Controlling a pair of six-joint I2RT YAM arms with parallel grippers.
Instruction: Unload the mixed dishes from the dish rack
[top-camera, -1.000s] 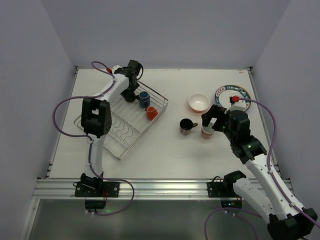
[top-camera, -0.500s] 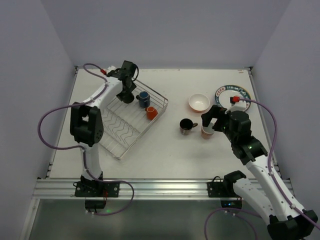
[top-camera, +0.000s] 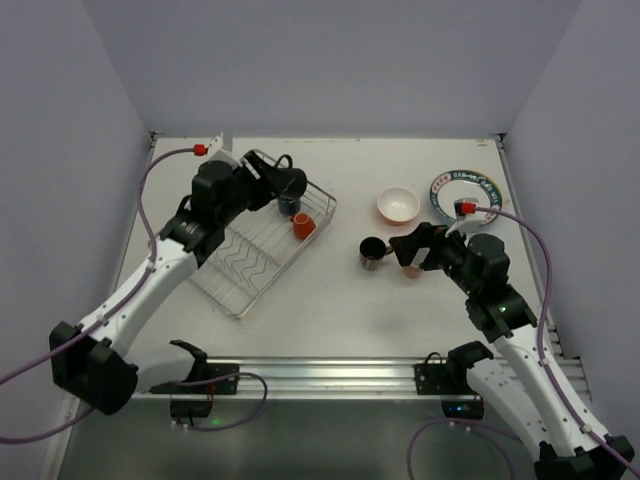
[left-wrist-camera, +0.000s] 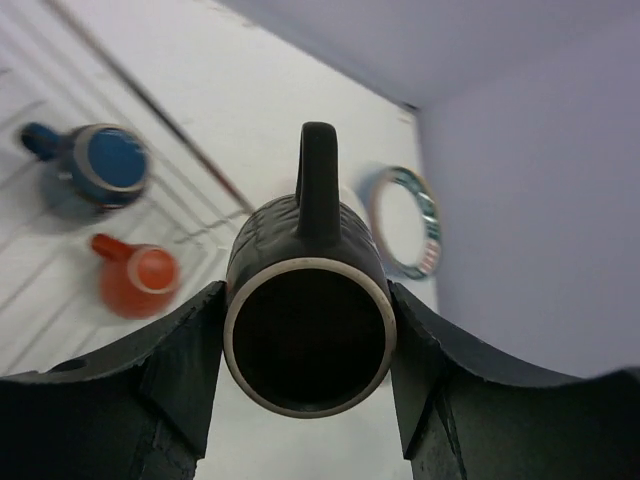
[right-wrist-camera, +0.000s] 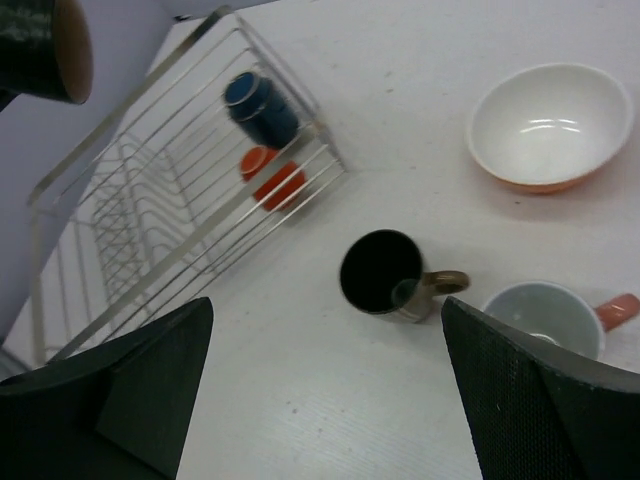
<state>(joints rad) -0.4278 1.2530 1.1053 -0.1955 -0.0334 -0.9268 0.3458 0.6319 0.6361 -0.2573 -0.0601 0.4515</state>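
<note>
My left gripper (top-camera: 284, 184) (left-wrist-camera: 308, 345) is shut on a black mug (left-wrist-camera: 310, 300), its fingers (left-wrist-camera: 175, 350) pressing both sides. It holds the mug lying sideways above the far corner of the dish rack (top-camera: 240, 262) (right-wrist-camera: 150, 235); the mug's (right-wrist-camera: 40, 45) rim shows in the right wrist view. A blue mug (top-camera: 290, 206) (left-wrist-camera: 100, 165) (right-wrist-camera: 260, 110) and an orange mug (top-camera: 302, 226) (left-wrist-camera: 140, 282) (right-wrist-camera: 272, 180) stay in the rack. My right gripper (top-camera: 408, 250) (right-wrist-camera: 325, 380) hangs open over the table near the brown mug (top-camera: 371, 252) (right-wrist-camera: 385, 272) and the pink mug (right-wrist-camera: 545, 318).
An orange bowl (top-camera: 398, 205) (right-wrist-camera: 548, 125), white inside, and a pattern-rimmed white plate (top-camera: 465, 188) (left-wrist-camera: 405, 220) sit at the back right of the table (top-camera: 330, 300). Walls close in the back and both sides.
My left arm has swung round and lifted the black mug up out of the rack's back corner, a little to the right. The right gripper has tilted slightly leftward.
</note>
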